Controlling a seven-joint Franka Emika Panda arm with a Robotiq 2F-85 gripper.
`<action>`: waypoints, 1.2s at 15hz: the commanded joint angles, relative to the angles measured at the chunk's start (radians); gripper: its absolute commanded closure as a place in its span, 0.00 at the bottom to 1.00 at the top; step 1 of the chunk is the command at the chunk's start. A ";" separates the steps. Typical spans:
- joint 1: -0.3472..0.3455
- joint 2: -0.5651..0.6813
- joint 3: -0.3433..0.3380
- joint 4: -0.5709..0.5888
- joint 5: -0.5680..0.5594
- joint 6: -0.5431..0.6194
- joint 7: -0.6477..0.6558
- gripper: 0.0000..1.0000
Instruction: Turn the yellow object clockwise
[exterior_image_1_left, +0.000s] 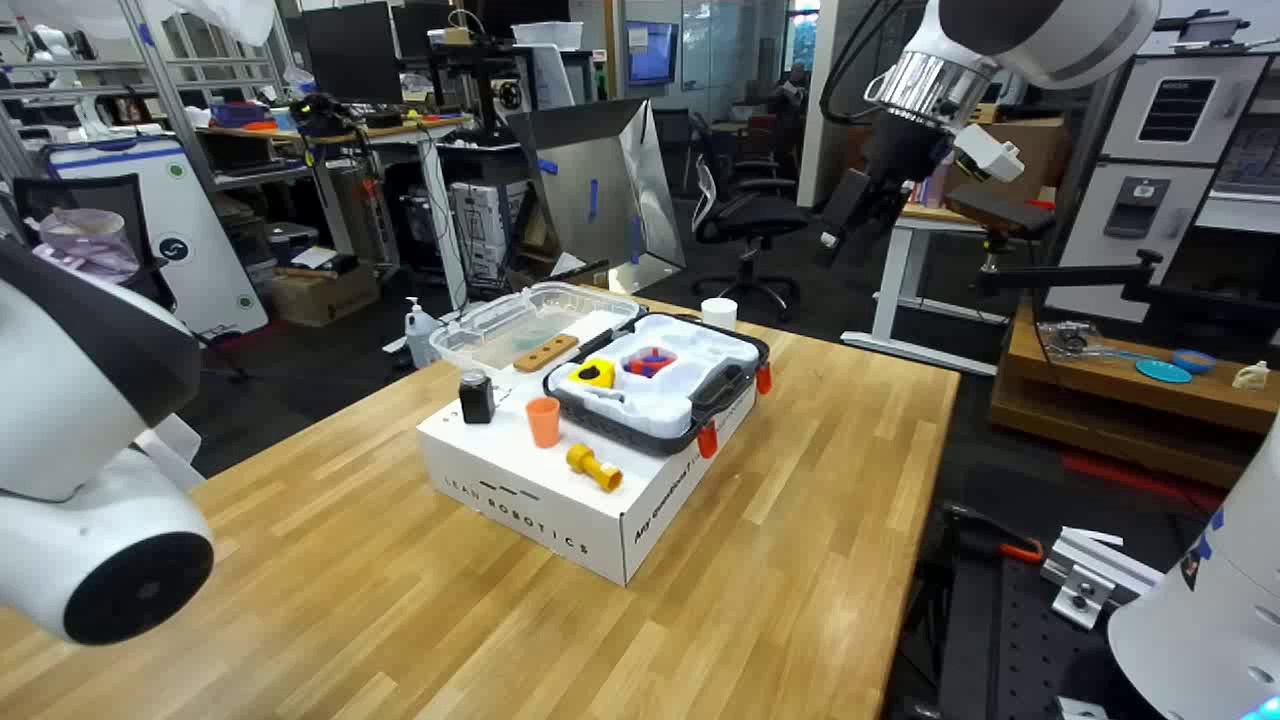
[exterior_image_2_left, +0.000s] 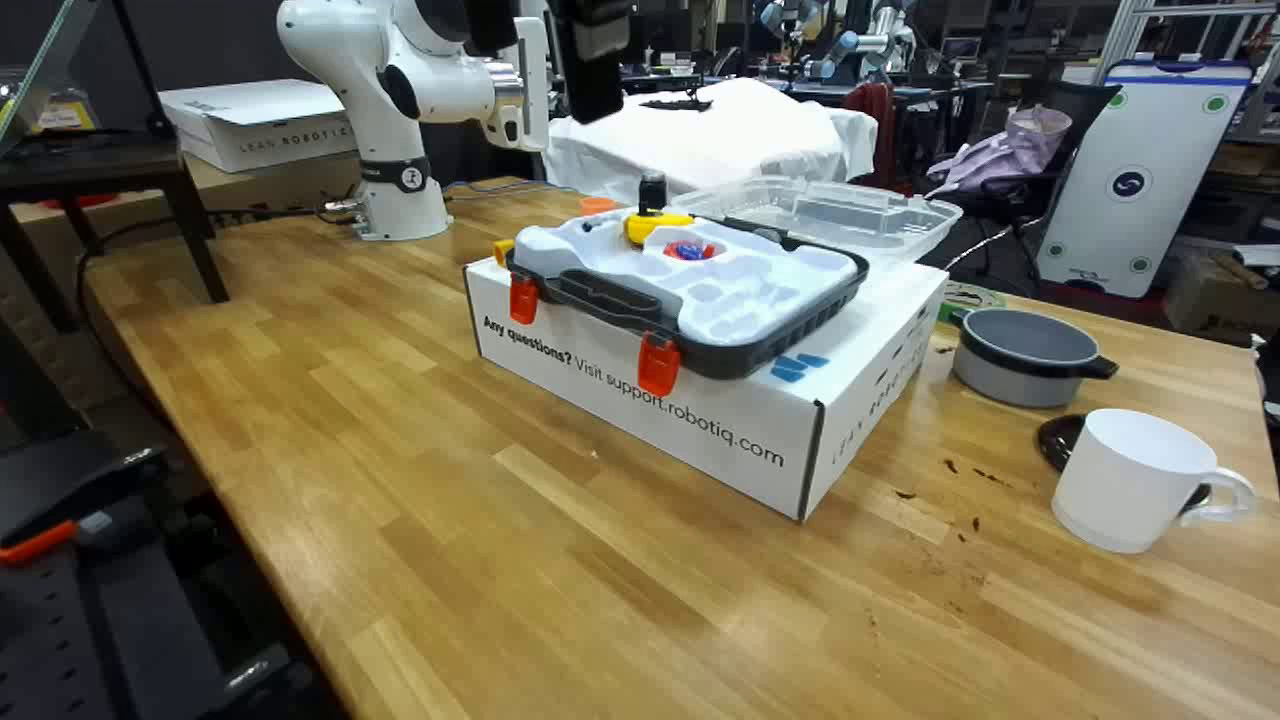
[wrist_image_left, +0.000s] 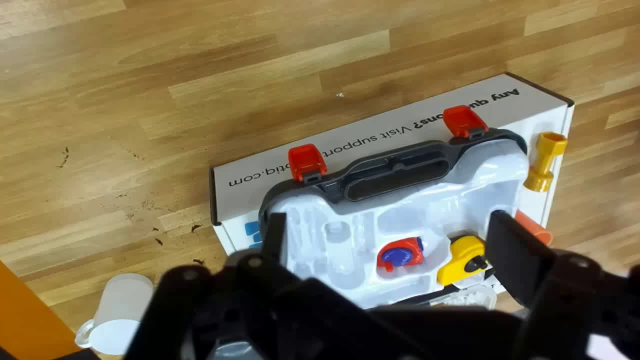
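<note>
The yellow object (exterior_image_1_left: 594, 468), a short yellow-orange piece with a wider end, lies on its side on top of the white box (exterior_image_1_left: 515, 500), near a corner. In the wrist view the yellow object (wrist_image_left: 545, 162) lies beyond the right finger, close to the box edge. In an exterior view only a bit of the yellow object (exterior_image_2_left: 503, 250) shows behind the case. My gripper (exterior_image_1_left: 845, 225) is high above the table, apart from everything. In the wrist view my gripper (wrist_image_left: 387, 220) is open wide and empty, with the case below between its fingers.
An open case (wrist_image_left: 400, 175) with red latches lies on the box, holding a yellow tape-measure-like toy (wrist_image_left: 462, 260) and a red-blue one (wrist_image_left: 400, 254). An orange cup (exterior_image_1_left: 543, 422) and black bottle (exterior_image_1_left: 477, 397) stand nearby. A white mug (exterior_image_2_left: 1135, 480) and grey pot (exterior_image_2_left: 1028, 355) stand on the table.
</note>
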 joint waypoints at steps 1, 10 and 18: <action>-0.032 0.008 0.033 0.002 0.027 -0.004 -0.019 0.00; -0.032 0.008 0.033 0.002 0.027 -0.004 -0.019 0.00; -0.018 0.018 0.059 0.008 0.020 -0.004 -0.037 0.00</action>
